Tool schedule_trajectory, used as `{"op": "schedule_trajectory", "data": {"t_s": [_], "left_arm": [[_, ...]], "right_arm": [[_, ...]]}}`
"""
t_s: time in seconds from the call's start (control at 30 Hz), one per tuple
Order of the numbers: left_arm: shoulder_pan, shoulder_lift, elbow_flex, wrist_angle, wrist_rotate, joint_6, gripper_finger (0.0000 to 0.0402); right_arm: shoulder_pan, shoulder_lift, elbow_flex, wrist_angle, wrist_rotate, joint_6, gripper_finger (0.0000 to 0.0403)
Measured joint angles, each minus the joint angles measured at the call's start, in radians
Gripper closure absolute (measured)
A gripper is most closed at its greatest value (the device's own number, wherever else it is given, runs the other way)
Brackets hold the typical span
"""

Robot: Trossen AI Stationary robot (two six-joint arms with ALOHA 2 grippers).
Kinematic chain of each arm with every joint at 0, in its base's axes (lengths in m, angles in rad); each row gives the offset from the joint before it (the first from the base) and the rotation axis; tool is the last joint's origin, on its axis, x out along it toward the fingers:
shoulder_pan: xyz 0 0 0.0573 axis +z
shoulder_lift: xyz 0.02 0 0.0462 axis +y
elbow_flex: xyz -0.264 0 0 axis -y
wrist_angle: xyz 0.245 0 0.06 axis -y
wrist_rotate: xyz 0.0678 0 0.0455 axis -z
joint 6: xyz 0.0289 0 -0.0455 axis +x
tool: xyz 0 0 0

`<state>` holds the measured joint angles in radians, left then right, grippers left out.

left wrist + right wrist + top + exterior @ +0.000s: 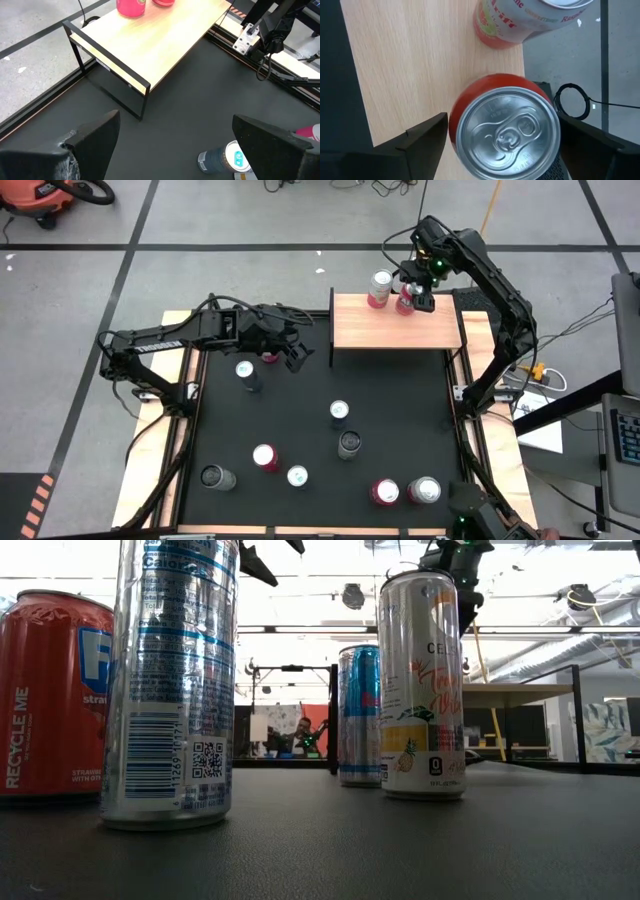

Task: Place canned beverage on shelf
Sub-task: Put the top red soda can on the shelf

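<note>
The shelf, a light-wood board on a black frame, stands at the far right of the black mat. Two cans stand upright on their bases at its far edge: a pink-and-white one and a red one beside it. My right gripper hangs over the red can, pointing steeply down and open. Its fingers flank the can's sides with narrow gaps. My left gripper hovers open above the mat, left of the shelf, holding nothing.
Several loose cans stand on the mat: two near my left gripper, two mid-mat, more along the near edge. Wooden strips border the mat. Most of the shelf board is bare.
</note>
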<state>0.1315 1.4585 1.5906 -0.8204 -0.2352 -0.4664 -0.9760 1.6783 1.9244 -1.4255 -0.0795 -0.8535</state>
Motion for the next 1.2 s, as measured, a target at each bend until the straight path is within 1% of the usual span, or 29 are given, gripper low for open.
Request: {"op": "schedule_trajectory", "data": {"t_s": [0.37,0.5,0.77,0.97,1.1,1.2], "left_arm": [[0.0,0.0,0.0,0.0,0.001,0.0,0.0015],[0.0,0.0,0.0,0.0,0.001,0.0,0.0015],[0.0,0.0,0.0,0.0,0.001,0.0,0.0015],[0.0,0.0,0.0,0.0,0.001,0.0,0.0015],[0.0,0.0,0.0,0.0,0.001,0.0,0.0015],[0.0,0.0,0.0,0.0,0.001,0.001,0.0015]], "right_arm": [[0.0,0.0,0.0,0.056,0.007,-0.001,0.0073],[0.0,0.0,0.004,0.066,0.05,0.001,0.0073],[0.0,0.0,0.104,0.055,0.052,0.031,0.0073],[0.02,0.0,0.214,-0.001,0.051,0.123,0.0073],[0.053,-0.002,0.274,-0.131,0.03,0.235,0.008],[0.08,-0.024,0.277,-0.143,-0.008,0.366,0.0099]]}}
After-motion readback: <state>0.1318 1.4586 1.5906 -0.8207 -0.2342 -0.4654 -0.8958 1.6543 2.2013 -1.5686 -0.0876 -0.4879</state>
